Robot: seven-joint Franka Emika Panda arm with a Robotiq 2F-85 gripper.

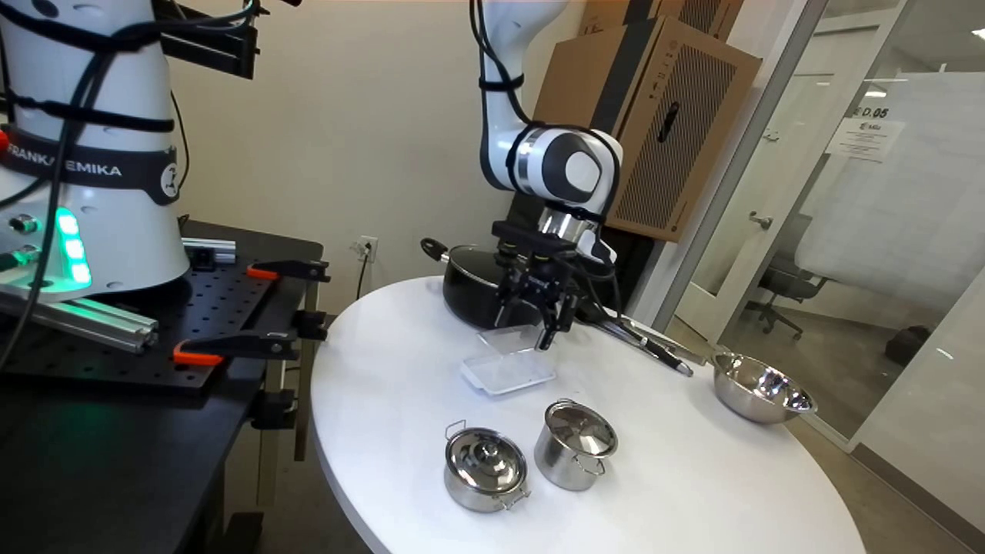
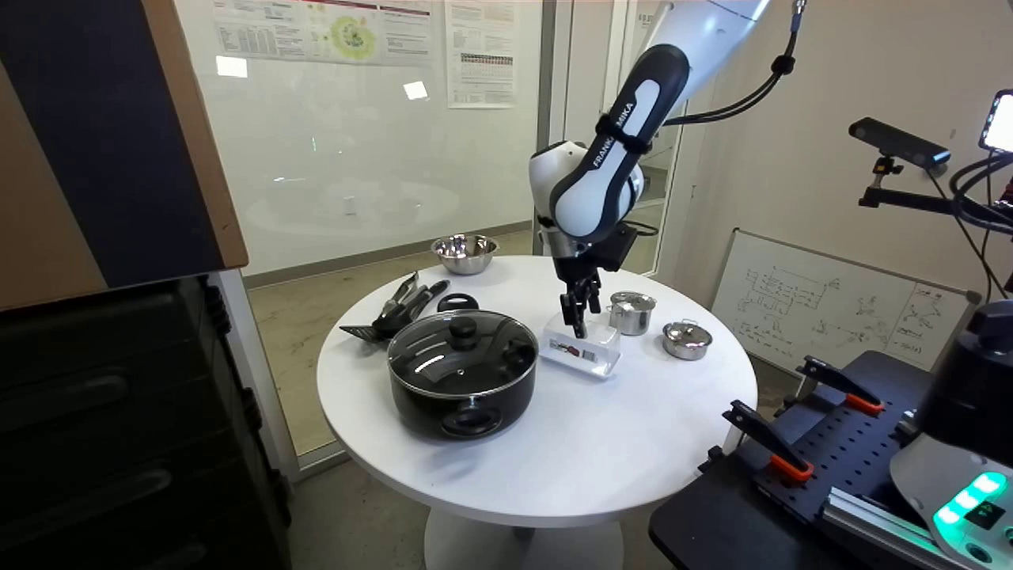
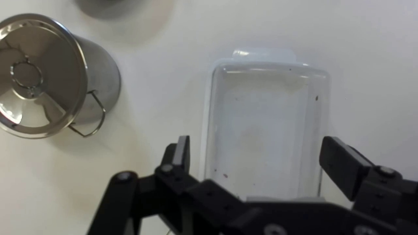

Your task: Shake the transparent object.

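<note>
1. Below and between my jaws rests the clear plastic container (image 3: 261,130) on the white table (image 1: 692,477); dark specks (image 3: 225,176) show in it, and an exterior view shows a printed label (image 2: 574,350) on its side.
2. Wide apart, the jaws of my gripper (image 3: 255,147) point down, with one finger (image 3: 344,166) toward each long side of the container. Whether a fingertip touches it, I cannot tell.
3. To the left of my jaws in the wrist view, near them, stands the taller steel pot (image 3: 58,76), upright and lidded.
4. Farther from my jaws, just beyond that taller pot, sits the shorter steel pot (image 1: 485,471), also lidded.
5. Near my jaws on another side, in both exterior views, stands the lidded black pot (image 2: 459,404).
6. Well away from my jaws, the steel bowl (image 1: 758,392) stands by the table's edge, dark-handled utensils (image 2: 396,318) lying between it and the black pot.
</note>
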